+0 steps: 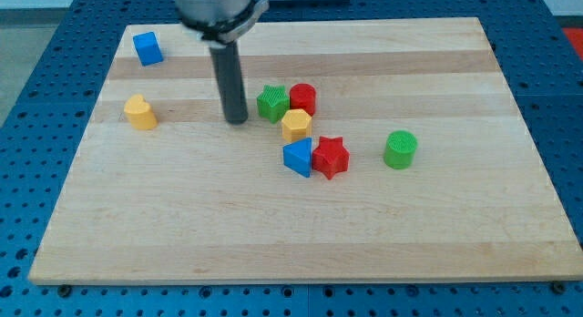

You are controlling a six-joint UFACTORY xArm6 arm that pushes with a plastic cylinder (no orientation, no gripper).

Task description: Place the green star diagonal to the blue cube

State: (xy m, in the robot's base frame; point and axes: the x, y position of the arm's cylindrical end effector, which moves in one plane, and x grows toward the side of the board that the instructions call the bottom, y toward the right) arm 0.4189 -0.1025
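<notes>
The green star lies near the middle of the wooden board, touching a red cylinder on its right and a yellow hexagonal block below it. The blue cube sits at the board's top left corner, far from the star. My tip rests on the board just left of the green star, a small gap apart from it.
A yellow heart-like block lies at the left. A blue triangular block and a red star touch below the yellow hexagon. A green cylinder stands to the right.
</notes>
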